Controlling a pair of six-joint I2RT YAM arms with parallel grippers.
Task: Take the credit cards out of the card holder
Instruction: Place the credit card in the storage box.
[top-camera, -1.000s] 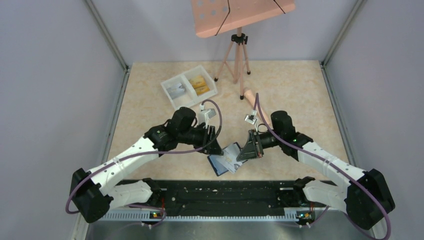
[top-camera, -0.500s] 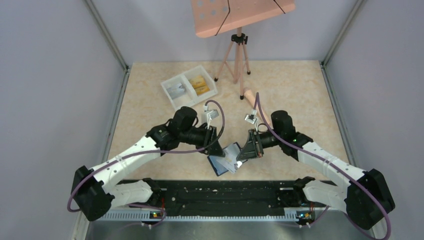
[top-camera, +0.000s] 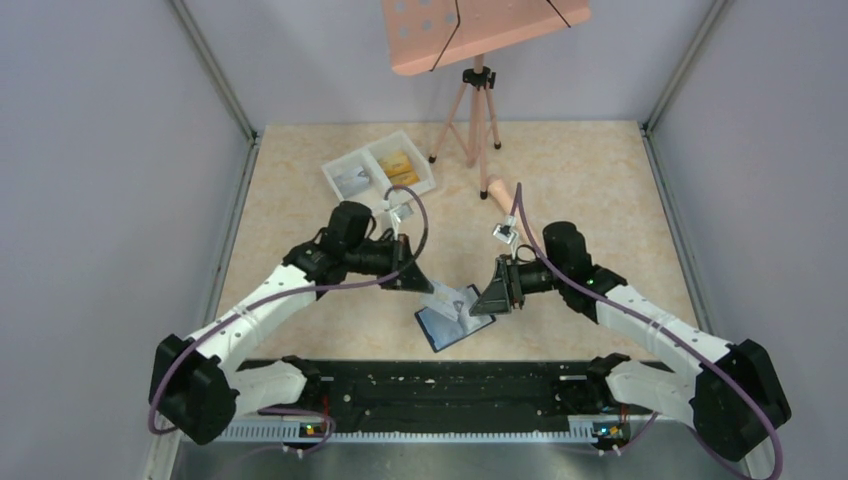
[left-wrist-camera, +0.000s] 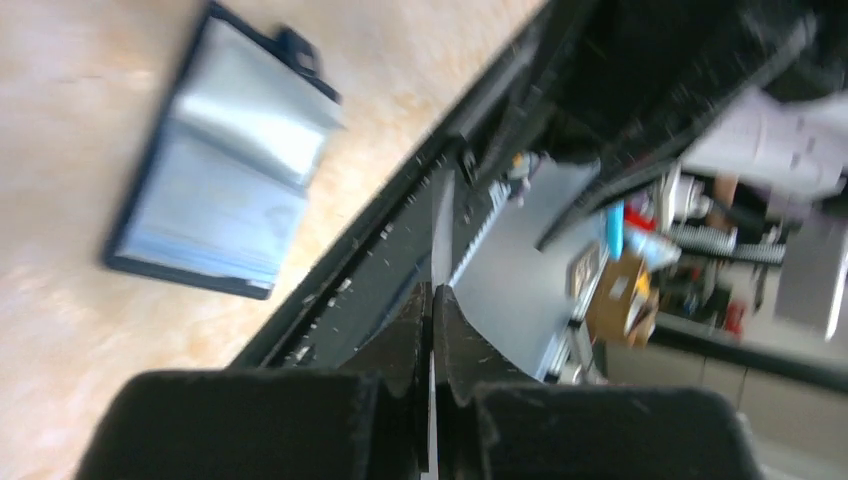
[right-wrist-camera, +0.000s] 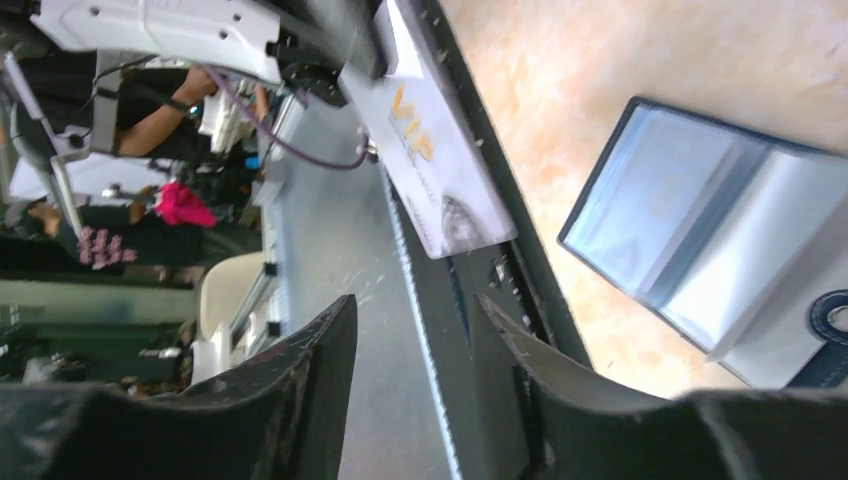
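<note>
Since a second ago the left pincer (top-camera: 418, 282) has drawn back toward 10 o'clock, away from the card holder (top-camera: 447, 328), and it has taken over a credit card (right-wrist-camera: 430, 150) from the right pincer. Its fingers (left-wrist-camera: 405, 345) are pressed tight on that card, which the left wrist view shows edge-on as a thin line between them. The card is silver-white with orange lettering. In the top view its long axis runs from the pincer toward 4 o'clock, free end pointing at the holder; whether that end touches the holder I cannot tell.

The right pincer (right-wrist-camera: 418, 310) hangs just beside the holder's 2 o'clock end, jaws spread with nothing between them.

The card holder lies open on the bench (top-camera: 580, 190), pale slots facing up. Its long axis runs from 8 o'clock to 2 o'clock, and its black tab (right-wrist-camera: 828, 318) is at the end toward the right pincer.

Farther out, at 11 o'clock from the left pincer, sits a white tray (top-camera: 428, 180). Yellow-orange cards (top-camera: 400, 165) lie in its 3 o'clock compartment and a grey-silver card (top-camera: 352, 180) in the other.
</note>
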